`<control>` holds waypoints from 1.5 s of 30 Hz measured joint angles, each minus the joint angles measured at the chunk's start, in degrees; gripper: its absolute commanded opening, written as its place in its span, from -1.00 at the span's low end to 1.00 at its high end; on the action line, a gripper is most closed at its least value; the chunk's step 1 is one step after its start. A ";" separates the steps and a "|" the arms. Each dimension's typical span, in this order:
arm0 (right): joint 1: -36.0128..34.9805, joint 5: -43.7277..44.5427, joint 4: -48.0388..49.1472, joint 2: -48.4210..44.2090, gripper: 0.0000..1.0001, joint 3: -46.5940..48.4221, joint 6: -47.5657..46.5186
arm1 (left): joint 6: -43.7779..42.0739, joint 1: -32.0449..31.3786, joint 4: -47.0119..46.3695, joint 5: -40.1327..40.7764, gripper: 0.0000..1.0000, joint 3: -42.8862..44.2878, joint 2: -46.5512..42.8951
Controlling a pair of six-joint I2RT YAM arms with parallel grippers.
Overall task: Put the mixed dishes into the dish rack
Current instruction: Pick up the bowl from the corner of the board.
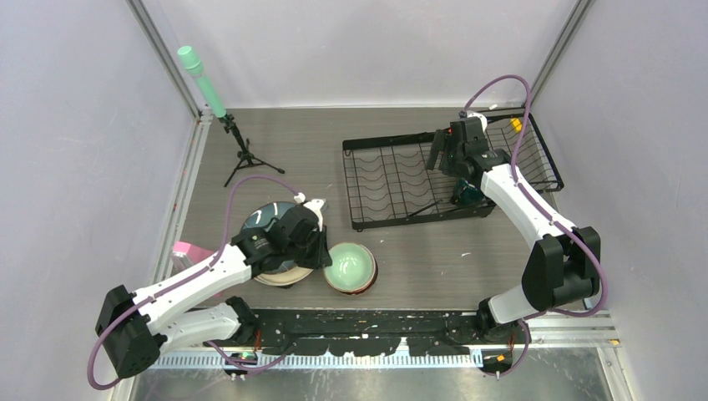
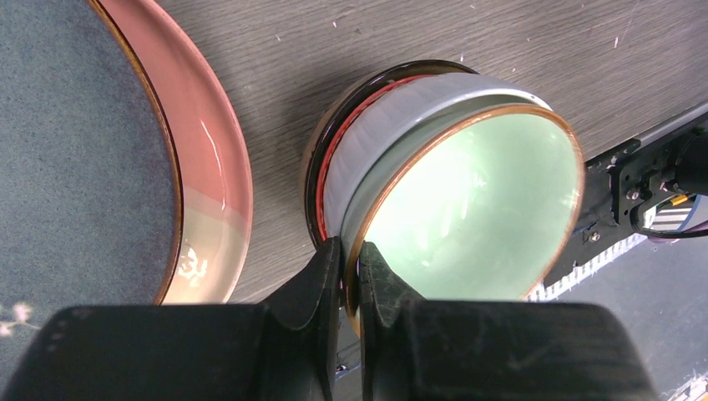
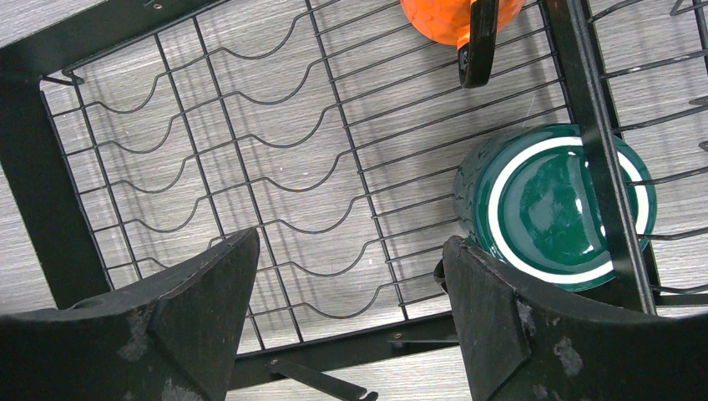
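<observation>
Rim of mint-green bowl (image 2: 472,209) sits pinched in your left gripper (image 2: 349,261); dish rack (image 1: 384,180) lies to its far right.

Lab test enclosure: blank panel walls (image 1: 367,50), aluminium corner posts (image 1: 164,52).

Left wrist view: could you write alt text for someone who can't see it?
A black claw pinches the near rim of a mint-green bowl nested in a white bowl and a dark bowl on a wood-grain table. To the left, a dark teal speckled plate lies on a pink plate.
</observation>
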State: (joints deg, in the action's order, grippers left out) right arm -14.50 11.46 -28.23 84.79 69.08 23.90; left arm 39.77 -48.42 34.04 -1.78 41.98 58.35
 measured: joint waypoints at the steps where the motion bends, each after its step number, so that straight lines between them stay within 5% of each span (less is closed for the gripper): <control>1: 0.00 0.02 -0.02 0.00 0.72 0.00 0.00 | -0.04 0.00 -0.04 0.00 -1.00 0.00 -0.17; 26: 0.00 -1.99 0.00 -0.11 0.75 0.00 0.00 | -1.40 0.00 -1.25 -1.81 -1.00 0.00 -1.20; 45: 0.02 -19.06 7.30 -7.39 0.91 -3.21 2.01 | -6.38 0.04 -1.62 -1.27 -1.00 0.55 -5.25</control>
State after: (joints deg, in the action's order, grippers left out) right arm -14.48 -7.60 -20.93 77.41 65.87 25.91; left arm 33.39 -48.38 32.42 -3.05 42.52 53.10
